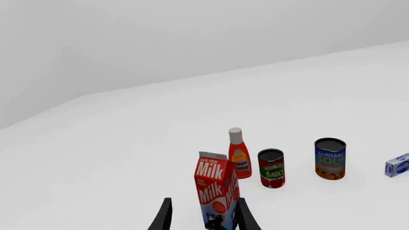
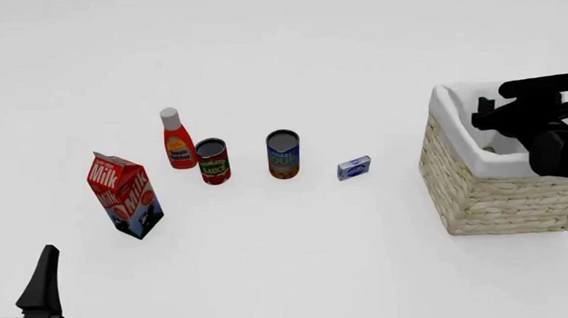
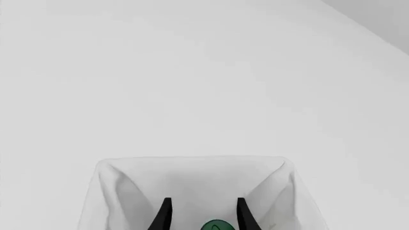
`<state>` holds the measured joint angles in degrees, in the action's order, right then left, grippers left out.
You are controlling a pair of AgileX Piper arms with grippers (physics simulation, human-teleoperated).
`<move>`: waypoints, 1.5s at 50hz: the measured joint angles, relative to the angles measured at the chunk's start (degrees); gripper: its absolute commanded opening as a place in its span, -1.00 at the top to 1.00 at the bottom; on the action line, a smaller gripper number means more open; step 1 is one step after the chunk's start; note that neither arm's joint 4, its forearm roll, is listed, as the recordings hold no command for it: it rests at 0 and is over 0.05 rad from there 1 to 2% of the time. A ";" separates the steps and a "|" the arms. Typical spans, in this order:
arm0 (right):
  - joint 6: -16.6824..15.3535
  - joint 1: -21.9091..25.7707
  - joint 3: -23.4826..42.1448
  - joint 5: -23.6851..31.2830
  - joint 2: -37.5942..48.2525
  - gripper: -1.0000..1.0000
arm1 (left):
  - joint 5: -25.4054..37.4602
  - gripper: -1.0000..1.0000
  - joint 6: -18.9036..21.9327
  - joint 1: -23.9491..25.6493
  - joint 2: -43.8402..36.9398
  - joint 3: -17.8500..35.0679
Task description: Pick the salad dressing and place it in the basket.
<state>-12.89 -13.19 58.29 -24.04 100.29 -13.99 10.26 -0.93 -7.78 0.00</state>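
salad dressing (image 3: 216, 225) sits inside the basket (image 2: 461, 193) beneath the released right pincer (image 3: 202, 215).

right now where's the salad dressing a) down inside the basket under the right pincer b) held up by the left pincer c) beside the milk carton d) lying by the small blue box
a: its dark green cap shows between the right pincer's fingers, inside the basket lining.

1. The left gripper (image 1: 202, 218) fingers are framing the milk carton (image 1: 216, 190).
2. A red bottle (image 1: 238, 154), tomato can (image 1: 271, 168), soup can (image 1: 330, 158) and small blue box (image 1: 397, 165) are standing beyond.
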 measured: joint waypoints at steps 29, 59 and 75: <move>0.21 1.13 -2.47 1.17 -6.07 -1.00 | 0.99 -1.00 -0.11 -0.19 1.17 0.00; 2.02 3.40 -15.78 0.34 -22.57 -1.00 | 2.74 -1.00 -0.35 -0.13 3.70 0.00; 3.42 4.75 -24.95 -1.47 -31.03 -1.00 | 4.99 -1.00 -0.42 -0.44 6.64 0.00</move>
<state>-9.47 -8.44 33.34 -25.51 69.26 -9.01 9.84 -1.36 -1.14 0.00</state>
